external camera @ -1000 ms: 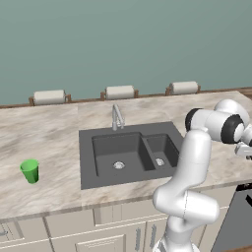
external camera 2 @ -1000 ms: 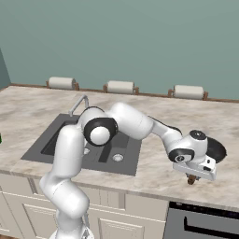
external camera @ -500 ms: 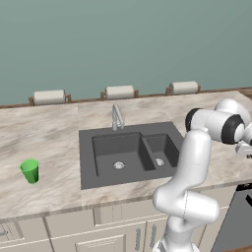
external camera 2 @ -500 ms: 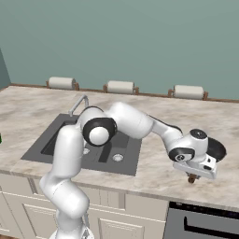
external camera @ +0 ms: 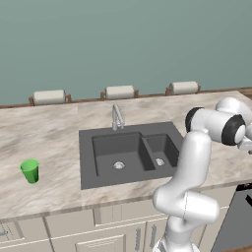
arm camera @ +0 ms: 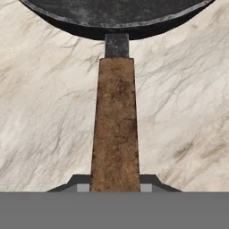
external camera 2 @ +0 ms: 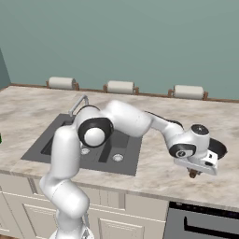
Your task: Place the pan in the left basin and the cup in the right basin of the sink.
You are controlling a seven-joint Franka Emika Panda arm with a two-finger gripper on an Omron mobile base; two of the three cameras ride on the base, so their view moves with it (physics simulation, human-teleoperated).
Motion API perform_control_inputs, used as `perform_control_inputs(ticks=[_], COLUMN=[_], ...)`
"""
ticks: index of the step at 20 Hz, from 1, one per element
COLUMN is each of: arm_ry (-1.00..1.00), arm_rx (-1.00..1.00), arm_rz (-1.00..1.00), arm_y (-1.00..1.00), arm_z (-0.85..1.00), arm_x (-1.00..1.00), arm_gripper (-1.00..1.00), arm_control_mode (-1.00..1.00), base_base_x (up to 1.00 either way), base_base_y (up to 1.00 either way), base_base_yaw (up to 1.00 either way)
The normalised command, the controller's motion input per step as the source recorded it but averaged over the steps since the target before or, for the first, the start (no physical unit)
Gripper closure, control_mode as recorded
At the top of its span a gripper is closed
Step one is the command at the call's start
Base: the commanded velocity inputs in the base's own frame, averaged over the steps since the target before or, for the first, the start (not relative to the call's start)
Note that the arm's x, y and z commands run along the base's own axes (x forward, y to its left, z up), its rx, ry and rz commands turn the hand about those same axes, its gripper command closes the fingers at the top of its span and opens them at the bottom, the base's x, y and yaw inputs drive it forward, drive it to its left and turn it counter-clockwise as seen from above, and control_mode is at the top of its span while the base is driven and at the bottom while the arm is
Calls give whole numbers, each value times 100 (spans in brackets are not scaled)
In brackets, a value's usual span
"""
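Observation:
The black pan [arm camera: 116, 13] hangs just above the marble counter right of the sink, and its brown handle [arm camera: 115, 125] runs straight down between my fingertips. My gripper [arm camera: 115, 185] is shut on the handle's end, one tip pressed to each side. In the right base view the gripper [external camera 2: 192, 173] hangs low over the counter's front edge, with the pan [external camera 2: 219, 148] just behind it. The green cup [external camera: 30, 171] stands upright on the counter far left of the sink [external camera: 88, 135]. The wide left basin [external camera: 115, 155] and narrow right basin [external camera: 160, 150] hold nothing.
A curved silver faucet [external camera: 117, 117] rises behind the sink. Three paper-towel rolls [external camera: 120, 92] line the back wall. A dark oven front [external camera 2: 200, 224] sits below the counter under my hand. My own arm [external camera 2: 135, 119] stretches across the sink's right side.

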Motion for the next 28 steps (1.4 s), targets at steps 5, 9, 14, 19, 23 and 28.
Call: perform_control_inputs(ticks=[5, 9, 14, 19, 23, 28], arm_ry=[-4, -7, -10, -18, -24, -15], arm_rx=[0, 0, 0, 0, 0, -1], arm_rz=[0, 0, 0, 0, 0, 0], arm_y=[0, 2, 8, 10, 12, 21], arm_z=[28, 25, 16, 13, 18, 20], arm_x=[-12, -12, -19, -19, -19, -17], arm_gripper=[100, 100, 100, 100, 100, 100], arm_control_mode=[-100, -100, -100, -100, -100, -100], base_base_x=[0, 0, 0, 0, 0, 0], base_base_y=[0, 0, 0, 0, 0, 0], base_base_yaw=[0, 0, 0, 0, 0, 0])
